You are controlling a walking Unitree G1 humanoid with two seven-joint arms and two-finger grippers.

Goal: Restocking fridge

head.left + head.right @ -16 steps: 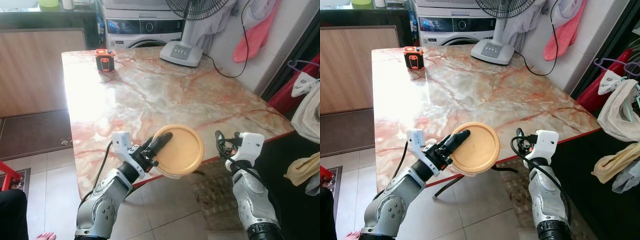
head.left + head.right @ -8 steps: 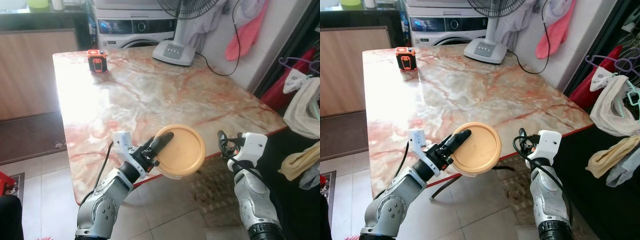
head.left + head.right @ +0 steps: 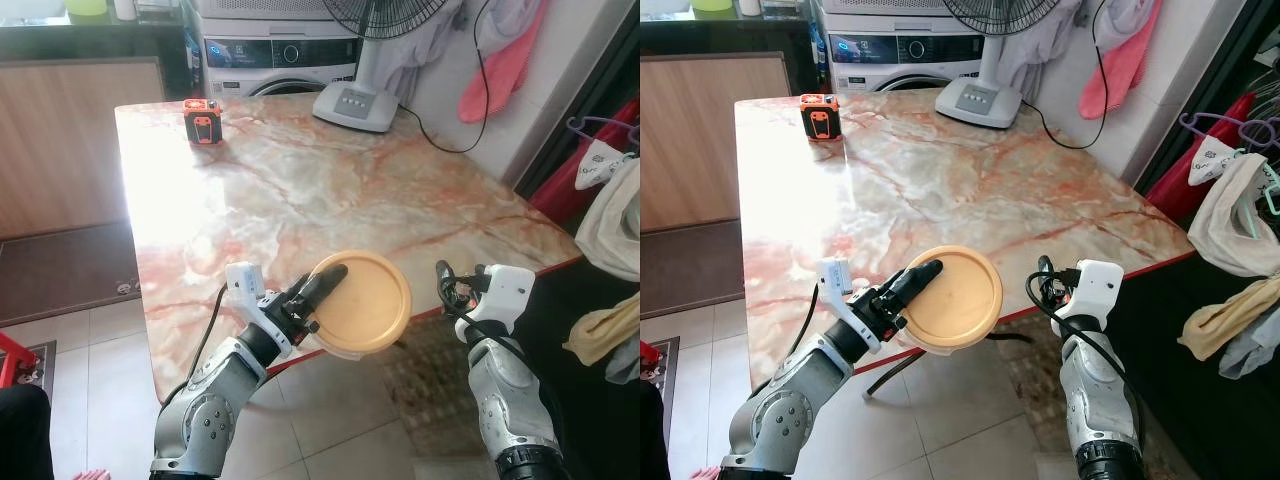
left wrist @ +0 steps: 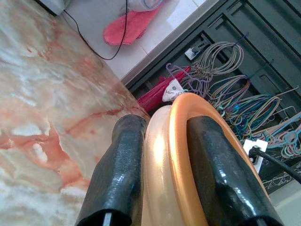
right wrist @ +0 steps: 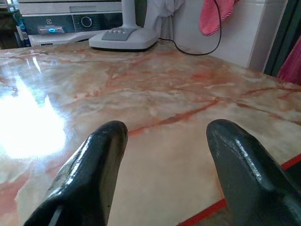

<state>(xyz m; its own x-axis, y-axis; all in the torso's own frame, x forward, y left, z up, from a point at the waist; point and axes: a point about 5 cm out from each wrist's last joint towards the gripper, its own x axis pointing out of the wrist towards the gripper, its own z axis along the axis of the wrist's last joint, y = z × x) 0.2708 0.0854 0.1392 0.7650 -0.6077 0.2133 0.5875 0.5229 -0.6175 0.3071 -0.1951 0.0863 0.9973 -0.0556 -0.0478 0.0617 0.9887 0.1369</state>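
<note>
Two black fingers of the left gripper pinch a shallow orange-lidded tub over the table edge; right gripper open at 4 o'clock. Washer logo possibly Electrolux.

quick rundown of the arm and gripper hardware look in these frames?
Both arms are silver-grey jointed shells with black elbow sections. Each wrist carries a white boxy module fed by a looping black cable. The left gripper and right gripper each have two long, rounded, glossy black fingers. No markings are legible.
</note>
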